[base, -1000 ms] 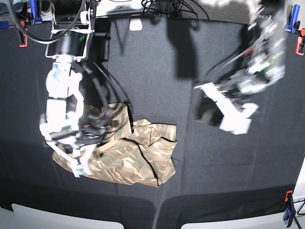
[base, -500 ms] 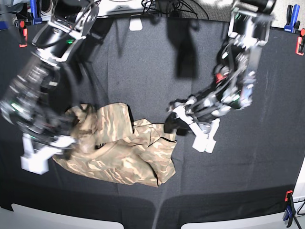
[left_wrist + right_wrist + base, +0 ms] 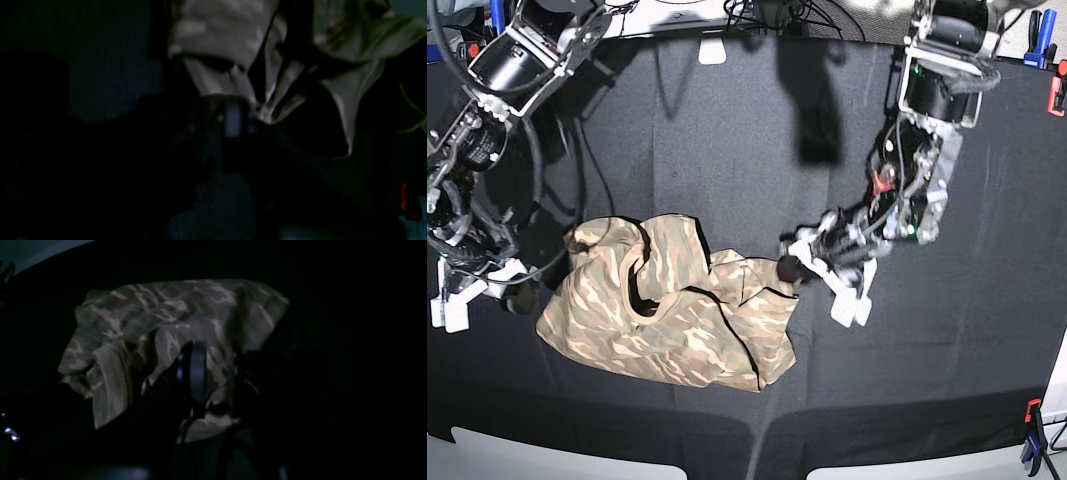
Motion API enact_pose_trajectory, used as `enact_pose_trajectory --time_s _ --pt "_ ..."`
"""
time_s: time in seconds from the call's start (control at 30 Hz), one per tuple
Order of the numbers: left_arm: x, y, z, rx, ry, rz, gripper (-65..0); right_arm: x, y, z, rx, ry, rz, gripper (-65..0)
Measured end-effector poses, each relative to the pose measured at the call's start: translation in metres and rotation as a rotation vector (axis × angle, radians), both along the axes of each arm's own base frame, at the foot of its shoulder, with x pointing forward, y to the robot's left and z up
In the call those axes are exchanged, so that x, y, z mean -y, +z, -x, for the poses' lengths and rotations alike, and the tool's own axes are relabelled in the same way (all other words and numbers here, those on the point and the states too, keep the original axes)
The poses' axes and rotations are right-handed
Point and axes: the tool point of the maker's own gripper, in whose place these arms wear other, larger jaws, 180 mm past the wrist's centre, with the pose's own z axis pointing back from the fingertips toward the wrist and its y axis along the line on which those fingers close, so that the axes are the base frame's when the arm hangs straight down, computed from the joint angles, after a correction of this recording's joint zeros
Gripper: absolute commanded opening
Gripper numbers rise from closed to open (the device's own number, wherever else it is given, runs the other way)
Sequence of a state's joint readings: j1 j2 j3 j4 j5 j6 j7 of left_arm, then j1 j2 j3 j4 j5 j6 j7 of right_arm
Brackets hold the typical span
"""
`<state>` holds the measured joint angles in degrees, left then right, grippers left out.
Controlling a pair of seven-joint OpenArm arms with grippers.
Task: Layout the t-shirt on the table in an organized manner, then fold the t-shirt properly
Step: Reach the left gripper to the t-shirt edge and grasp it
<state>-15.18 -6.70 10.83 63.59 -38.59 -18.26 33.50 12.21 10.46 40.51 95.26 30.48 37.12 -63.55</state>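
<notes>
The camouflage t-shirt (image 3: 687, 320) lies crumpled on the black table (image 3: 727, 150), left of centre near the front. My right gripper (image 3: 517, 292) is at the shirt's left edge. In the right wrist view its fingers (image 3: 196, 370) hover well above the camouflage fabric (image 3: 173, 313), holding none of it. My left gripper (image 3: 792, 268) is at the shirt's upper right corner. In the dark left wrist view, pale folds of the shirt (image 3: 227, 33) gather to a point at the left gripper (image 3: 247, 123), which looks shut on them.
Red-and-blue clamps sit at the right edge (image 3: 1054, 90) and the front right corner (image 3: 1030, 440). A white tab (image 3: 712, 48) and cables lie at the back edge. White panels (image 3: 527, 455) line the front edge.
The arm on the base view's left swung off the shirt to its left edge. The other arm came down and left to the shirt's right corner.
</notes>
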Motion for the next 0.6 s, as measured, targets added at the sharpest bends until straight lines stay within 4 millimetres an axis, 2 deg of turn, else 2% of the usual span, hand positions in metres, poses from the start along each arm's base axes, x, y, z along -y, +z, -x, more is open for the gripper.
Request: enact_pose_trajectory --time_s 0.13,0.23,0.3,0.47,0.6 --pt "0.0 0.004 -0.003 0.014 0.007 0.005 -56.2 0.0 0.0 0.0 0.0 0.0 0.0 -55.0" --pt "-0.001 0.011 -0.011 0.064 0.033 0.016 -46.3 0.0 0.0 0.0 0.0 -0.001 0.0 -55.0" --pt "0.002 0.013 -0.012 0.075 0.035 0.017 -41.9 0.0 0.0 0.0 0.0 0.0 -0.001 -55.0" --pt "0.011 0.013 -0.011 0.084 0.018 -0.002 -41.7 0.0 0.0 0.0 0.0 0.0 0.0 -55.0" --pt "0.004 0.005 -0.012 0.123 0.003 -0.103 -41.7 0.0 0.0 0.0 0.001 0.001 -0.001 -55.0"
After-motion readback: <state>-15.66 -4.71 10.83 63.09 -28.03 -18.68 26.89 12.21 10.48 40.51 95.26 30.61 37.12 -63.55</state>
